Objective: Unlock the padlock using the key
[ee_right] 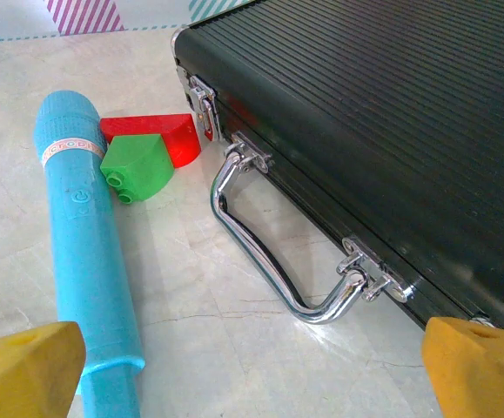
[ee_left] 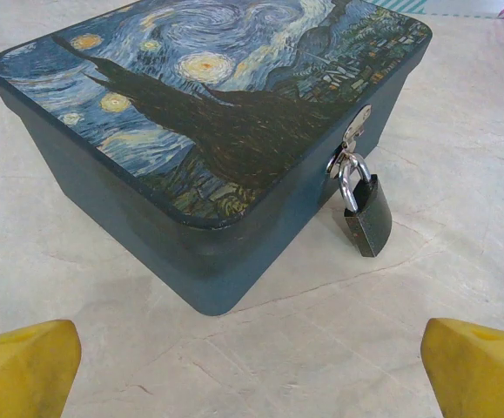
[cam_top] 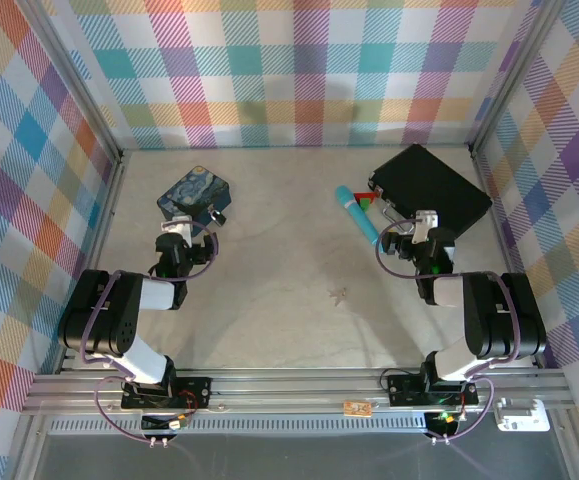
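Observation:
The padlock (ee_left: 366, 218), black with a silvery shackle, hangs from the hasp on the front of the blue swirl-painted tin (ee_left: 208, 113); from above it is a dark speck (cam_top: 216, 214) at the tin's (cam_top: 195, 193) near right corner. The key (cam_top: 339, 293) lies flat on the table's middle, between the two arms. My left gripper (ee_left: 252, 374) is open just short of the tin, with nothing between its yellow fingertips (ee_left: 25, 366). My right gripper (ee_right: 252, 374) is open too, holding nothing, beside a black case.
A ribbed black case (ee_right: 382, 131) with a chrome handle (ee_right: 269, 252) lies at the back right. Left of it lie a turquoise cylinder (ee_right: 86, 252), a green block (ee_right: 137, 165) and a red block (ee_right: 169, 135). Plaid walls enclose the table on three sides.

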